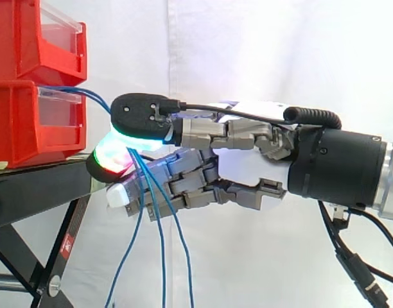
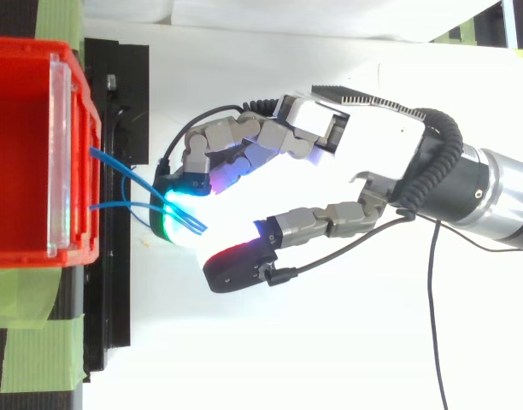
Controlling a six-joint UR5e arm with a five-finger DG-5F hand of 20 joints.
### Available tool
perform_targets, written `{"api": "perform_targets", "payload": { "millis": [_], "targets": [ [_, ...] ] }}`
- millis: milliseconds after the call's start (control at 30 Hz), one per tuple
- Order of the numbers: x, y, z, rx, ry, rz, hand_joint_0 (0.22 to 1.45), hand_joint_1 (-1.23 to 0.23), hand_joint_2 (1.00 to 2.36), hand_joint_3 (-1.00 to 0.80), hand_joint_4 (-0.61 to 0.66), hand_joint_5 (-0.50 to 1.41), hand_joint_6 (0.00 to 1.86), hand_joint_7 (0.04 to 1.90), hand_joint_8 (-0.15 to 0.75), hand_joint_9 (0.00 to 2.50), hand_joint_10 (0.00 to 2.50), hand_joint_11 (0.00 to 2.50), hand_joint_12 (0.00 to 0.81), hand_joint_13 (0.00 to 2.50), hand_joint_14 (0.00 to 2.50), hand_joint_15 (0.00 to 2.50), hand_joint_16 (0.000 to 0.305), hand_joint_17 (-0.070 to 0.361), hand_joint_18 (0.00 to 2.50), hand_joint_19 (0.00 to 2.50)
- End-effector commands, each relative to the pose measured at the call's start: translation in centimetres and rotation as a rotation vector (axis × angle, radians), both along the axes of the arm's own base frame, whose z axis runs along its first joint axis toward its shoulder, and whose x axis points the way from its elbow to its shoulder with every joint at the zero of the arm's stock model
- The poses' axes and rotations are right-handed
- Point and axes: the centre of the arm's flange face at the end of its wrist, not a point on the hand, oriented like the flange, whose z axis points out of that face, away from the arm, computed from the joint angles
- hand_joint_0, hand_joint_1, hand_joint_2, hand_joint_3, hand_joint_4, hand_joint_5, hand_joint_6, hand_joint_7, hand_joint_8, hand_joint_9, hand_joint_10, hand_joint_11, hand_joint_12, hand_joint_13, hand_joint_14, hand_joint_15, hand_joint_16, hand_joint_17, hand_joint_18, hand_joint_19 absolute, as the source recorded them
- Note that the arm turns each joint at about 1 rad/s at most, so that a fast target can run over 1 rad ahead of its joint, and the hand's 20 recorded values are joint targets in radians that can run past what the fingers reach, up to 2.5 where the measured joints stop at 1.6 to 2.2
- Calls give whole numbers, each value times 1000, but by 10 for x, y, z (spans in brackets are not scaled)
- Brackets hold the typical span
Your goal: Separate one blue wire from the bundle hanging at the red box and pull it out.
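Thin blue wires (image 1: pixel 87 95) come out of the lower red bin (image 1: pixel 17 122) and hang down past the black stand's edge. From the right my hand (image 1: pixel 203 160) reaches to the bin's front with its fingers curled. The thumb's black pad (image 1: pixel 142 114) lies over the wires, and the glowing fingertips (image 1: pixel 113 159) sit under and behind them. The wires (image 1: pixel 159 237) run down between thumb and fingers, then hang loose below. From above, the wires (image 2: pixel 116 171) leave the bin (image 2: pixel 22 154) and end at the cyan-lit fingertips (image 2: pixel 183 190), with the thumb (image 2: pixel 240 266) a little apart.
A second red bin (image 1: pixel 36 38) is stacked on the lower one. The black stand (image 1: pixel 36 186) carries both, with a slanted leg below. Green tape (image 2: pixel 31 342) marks the stand beside the bin. A white curtain hangs behind.
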Motion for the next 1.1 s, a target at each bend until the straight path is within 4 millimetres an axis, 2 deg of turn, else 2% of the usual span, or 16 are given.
{"api": "perform_targets", "payload": {
  "millis": [0, 133, 300, 467, 767, 900, 1067],
  "targets": [
    [-2, 4, 5, 10, 14, 9, 640, -786, 1029, -57, 5, -153, 724, 1256, 309, 977, 14, 463, 360, 759, 19, 453, 49, 110, 441, 448],
    [-5, 5, 5, 37, 31, 18, 641, -783, 1028, -56, 18, -154, 728, 1245, 311, 979, 15, 459, 360, 762, 17, 456, 49, 111, 442, 455],
    [-8, 8, 2, 188, 42, 50, 642, -780, 1027, -58, 31, -155, 730, 1244, 319, 980, 15, 452, 362, 767, 17, 456, 49, 111, 444, 457],
    [-10, 12, -1, 266, 53, 67, 646, -768, 1027, -68, 60, -159, 737, 1237, 332, 1003, 16, 475, 368, 788, 19, 459, 50, 111, 459, 472],
    [-12, 13, -3, 353, 57, 79, 650, -747, 1027, -97, 116, -168, 748, 1203, 396, 1153, 19, 619, 401, 910, 20, 534, 50, 113, 498, 468],
    [-13, 13, -4, 360, 64, 80, 653, -740, 1027, -112, 130, -170, 750, 1195, 399, 1173, 18, 679, 395, 971, 25, 682, 50, 113, 516, 485],
    [-13, 13, -4, 359, 72, 79, 655, -730, 1028, -118, 130, -176, 754, 1199, 381, 1155, 19, 728, 365, 1204, 29, 1148, 50, 114, 565, 569]
  ]
}}
